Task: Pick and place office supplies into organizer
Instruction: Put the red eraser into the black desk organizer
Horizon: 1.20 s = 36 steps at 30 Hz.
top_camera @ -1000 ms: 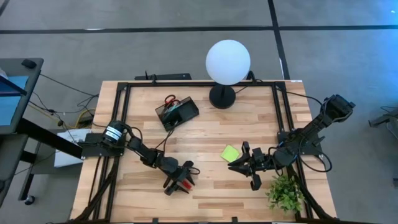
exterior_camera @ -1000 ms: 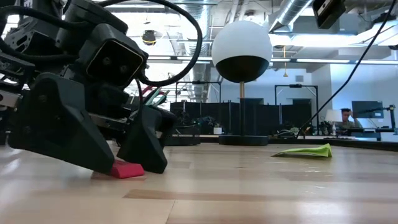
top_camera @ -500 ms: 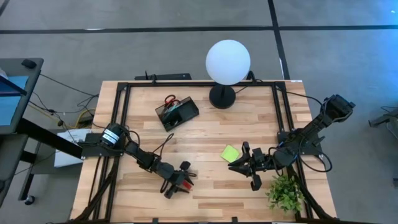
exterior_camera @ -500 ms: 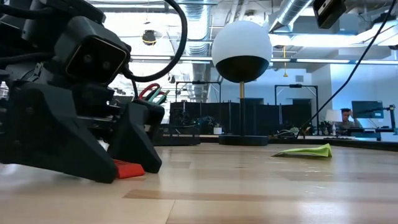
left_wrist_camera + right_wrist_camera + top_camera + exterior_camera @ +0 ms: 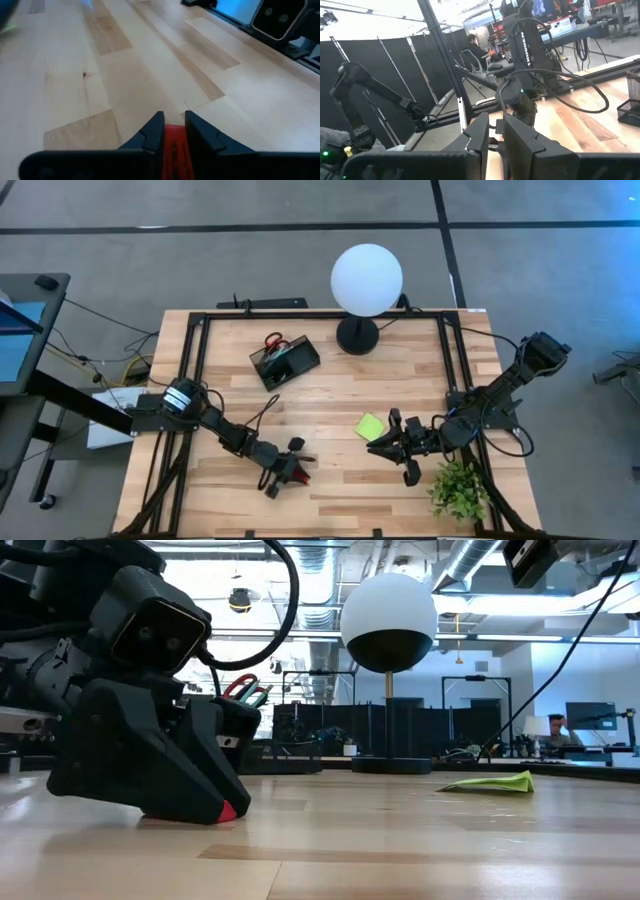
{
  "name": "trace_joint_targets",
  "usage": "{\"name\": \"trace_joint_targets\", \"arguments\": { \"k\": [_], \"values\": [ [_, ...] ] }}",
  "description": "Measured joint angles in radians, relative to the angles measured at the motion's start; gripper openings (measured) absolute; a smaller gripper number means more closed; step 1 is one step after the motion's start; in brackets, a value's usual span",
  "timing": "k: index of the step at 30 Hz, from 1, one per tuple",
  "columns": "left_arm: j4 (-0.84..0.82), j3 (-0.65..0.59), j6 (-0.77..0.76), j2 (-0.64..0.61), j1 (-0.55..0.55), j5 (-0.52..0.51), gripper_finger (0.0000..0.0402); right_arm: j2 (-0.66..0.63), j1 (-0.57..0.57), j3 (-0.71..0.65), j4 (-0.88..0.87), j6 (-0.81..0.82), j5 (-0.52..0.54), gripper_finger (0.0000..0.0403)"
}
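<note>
Left gripper (image 5: pixel 291 471) down on the wooden table (image 5: pixel 330 395), fingers clamped on tiny red piece (image 5: pixel 174 150), well apart from black compartment organizer (image 5: pixel 285 362). Right gripper (image 5: pixel 385 442) pinched shut w/ nothing, held well above the table.

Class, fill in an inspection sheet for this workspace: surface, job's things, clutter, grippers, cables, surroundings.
Surface: wooden table, bare in the middle.
Job's things: red piece gripped; green note pad on the table; scissors in the black organizer.
Clutter: globe lamp; plant.
Grippers: left gripper shut on the red piece, down at the table; right gripper shut, empty, high above the table.
Cables: cable off the table's left edge.
Surroundings: seated person far behind.
</note>
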Motion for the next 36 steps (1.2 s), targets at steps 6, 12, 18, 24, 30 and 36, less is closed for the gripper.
{"name": "trace_joint_targets", "arguments": {
  "k": [6,12,18,24,30,36],
  "values": [
    [-0.134,-0.036,-0.010,-0.132,0.076,-0.145,0.0047,0.000,0.000,0.000,0.000,0.001,0.000,0.0049],
    [-0.337,-0.124,0.031,-0.403,0.228,-0.270,0.0045,0.000,0.000,0.000,0.000,0.001,0.000,0.0049],
    [-0.540,-0.167,0.085,-0.651,0.375,-0.291,0.0046,0.000,0.000,0.000,0.000,0.001,0.000,0.0049],
    [-0.651,-0.168,0.102,-0.704,0.496,-0.332,0.0046,0.000,-0.002,0.000,0.000,0.001,0.000,0.0049],
    [-0.635,-0.167,0.094,-0.685,0.567,-0.353,0.0045,0.000,-0.002,0.000,0.001,0.001,0.000,0.0049],
    [-0.652,-0.165,0.039,-0.632,0.603,-0.378,0.0055,0.000,-0.002,0.000,0.000,0.001,0.000,0.0049]
  ]
}}
